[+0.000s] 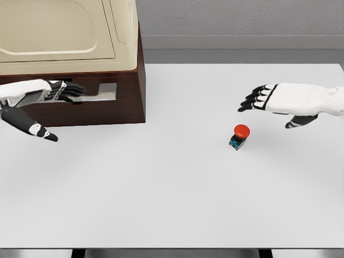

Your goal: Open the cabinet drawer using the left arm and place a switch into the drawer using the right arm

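Left hand (54,94) at drawer handle (99,92), fingers extended.

White arms, left hand (56,91), right hand (269,99), black fingers

Left hand (48,95) with fingers extended, thumb splayed low; right hand (279,99) hovering, fingers loosely spread.

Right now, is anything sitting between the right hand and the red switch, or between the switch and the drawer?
Nothing visible lies between the right hand and the switch, only bare table. The table toward the drawer is bare too, but the drawer looks closed, with the left hand at its handle.
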Controlling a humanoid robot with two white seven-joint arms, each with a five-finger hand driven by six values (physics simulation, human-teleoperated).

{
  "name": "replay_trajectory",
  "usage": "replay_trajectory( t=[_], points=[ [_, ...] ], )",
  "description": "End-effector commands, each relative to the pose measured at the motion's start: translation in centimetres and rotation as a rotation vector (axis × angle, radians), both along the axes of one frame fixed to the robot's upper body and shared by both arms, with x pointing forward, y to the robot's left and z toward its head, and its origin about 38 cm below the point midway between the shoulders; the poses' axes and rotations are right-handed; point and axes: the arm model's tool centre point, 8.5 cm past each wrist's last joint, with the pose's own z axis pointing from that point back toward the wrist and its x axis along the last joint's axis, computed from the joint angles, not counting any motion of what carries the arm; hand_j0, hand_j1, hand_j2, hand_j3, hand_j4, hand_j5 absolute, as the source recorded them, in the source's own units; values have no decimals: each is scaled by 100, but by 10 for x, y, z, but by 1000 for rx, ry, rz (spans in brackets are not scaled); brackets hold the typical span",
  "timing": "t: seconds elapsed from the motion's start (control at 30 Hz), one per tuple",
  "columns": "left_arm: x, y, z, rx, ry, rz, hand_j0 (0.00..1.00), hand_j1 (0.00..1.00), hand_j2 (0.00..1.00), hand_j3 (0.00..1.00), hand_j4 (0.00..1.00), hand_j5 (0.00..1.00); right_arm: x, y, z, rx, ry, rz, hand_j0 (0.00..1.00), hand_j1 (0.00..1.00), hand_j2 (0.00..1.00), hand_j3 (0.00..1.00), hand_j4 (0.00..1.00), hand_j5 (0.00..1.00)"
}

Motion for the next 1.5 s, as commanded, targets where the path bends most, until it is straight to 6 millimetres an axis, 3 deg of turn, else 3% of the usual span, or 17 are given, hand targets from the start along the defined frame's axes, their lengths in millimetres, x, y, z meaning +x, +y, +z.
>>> replay_trajectory(
  t=[0.0,0.37,0.93,1.47],
  points=[
    [3,3,0,31,-27,26,93,93,93,93,93,93,0,2,-2,4,7,3,100,100,100,100,100,100],
    [-13,14,23,30,-51,-85,97,97,97,97,97,97,0,4,-3,-5,2,7,100,100,100,100,100,100],
    [4,16,10,161,-69,55,97,97,97,97,97,97,2,14,-7,7,3,25,100,100,100,100,100,100],
    [-1,18,-8,178,-32,42,97,97,97,97,97,97,1,25,-20,-19,16,52,100,100,100,100,100,100]
  ],
)
